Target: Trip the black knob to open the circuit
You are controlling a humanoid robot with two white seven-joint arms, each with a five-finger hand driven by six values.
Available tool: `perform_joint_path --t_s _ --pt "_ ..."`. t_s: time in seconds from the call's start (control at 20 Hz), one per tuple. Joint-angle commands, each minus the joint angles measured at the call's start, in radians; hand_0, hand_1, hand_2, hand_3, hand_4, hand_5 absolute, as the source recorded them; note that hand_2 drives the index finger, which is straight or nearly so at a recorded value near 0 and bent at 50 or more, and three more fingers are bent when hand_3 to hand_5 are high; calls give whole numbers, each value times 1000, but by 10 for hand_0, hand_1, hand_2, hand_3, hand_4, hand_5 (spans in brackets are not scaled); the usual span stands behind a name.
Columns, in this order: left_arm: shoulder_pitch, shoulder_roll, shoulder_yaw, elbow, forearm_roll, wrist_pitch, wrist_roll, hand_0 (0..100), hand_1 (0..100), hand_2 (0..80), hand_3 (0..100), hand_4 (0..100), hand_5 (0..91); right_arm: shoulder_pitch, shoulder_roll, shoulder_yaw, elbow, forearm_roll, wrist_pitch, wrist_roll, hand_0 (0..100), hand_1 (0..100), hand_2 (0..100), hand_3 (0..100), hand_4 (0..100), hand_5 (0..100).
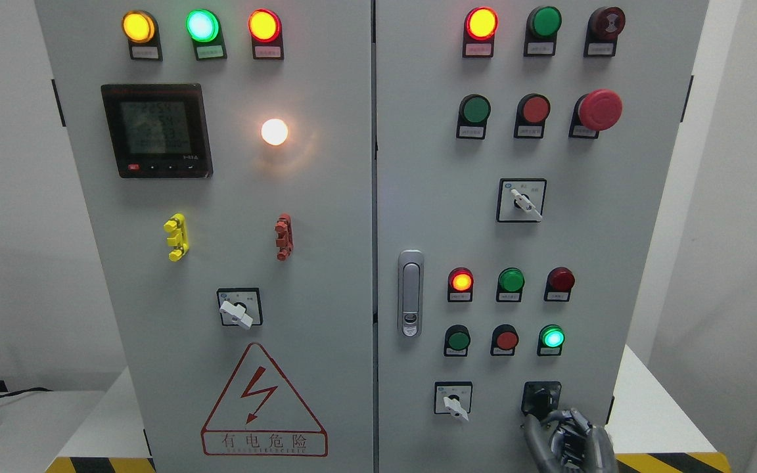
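Observation:
The black knob sits on a black square plate at the lower right of the grey cabinet's right door. My right hand comes up from the bottom edge just below and to the right of the knob. Its fingers are loosely spread and point upward, with one fingertip at the knob's lower edge. The hand is not closed around the knob. My left arm does not show.
A white selector switch is left of the knob, with a lit green lamp and red and green buttons above. A door latch is at the middle seam. A yellow-black striped edge runs along the base.

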Motion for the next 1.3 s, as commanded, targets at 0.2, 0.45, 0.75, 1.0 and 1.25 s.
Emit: perform_joint_path --t_s 0.2,0.45,0.75,1.0,1.25 --pt "0 0 0 -1 5 0 0 120 389 0 0 0 0 1 0 -2 3 1 0 -3 405 629 515 934 995 1000" --pt "0 0 0 0 5 0 0 120 389 0 0 0 0 1 -3 -2 3 1 0 -3 405 630 514 931 990 1000" --pt "0 1 0 0 5 0 0 120 389 0 0 0 0 1 -3 -9 10 3 -2 -3 405 630 512 930 988 1000" --pt "0 1 0 0 5 0 0 120 389 0 0 0 0 -3 -3 -11 12 3 -2 -3 406 630 511 930 986 1000" --pt "0 0 0 0 5 0 0 120 389 0 0 0 0 -3 -5 -17 12 3 -2 -3 406 630 511 929 987 1000"
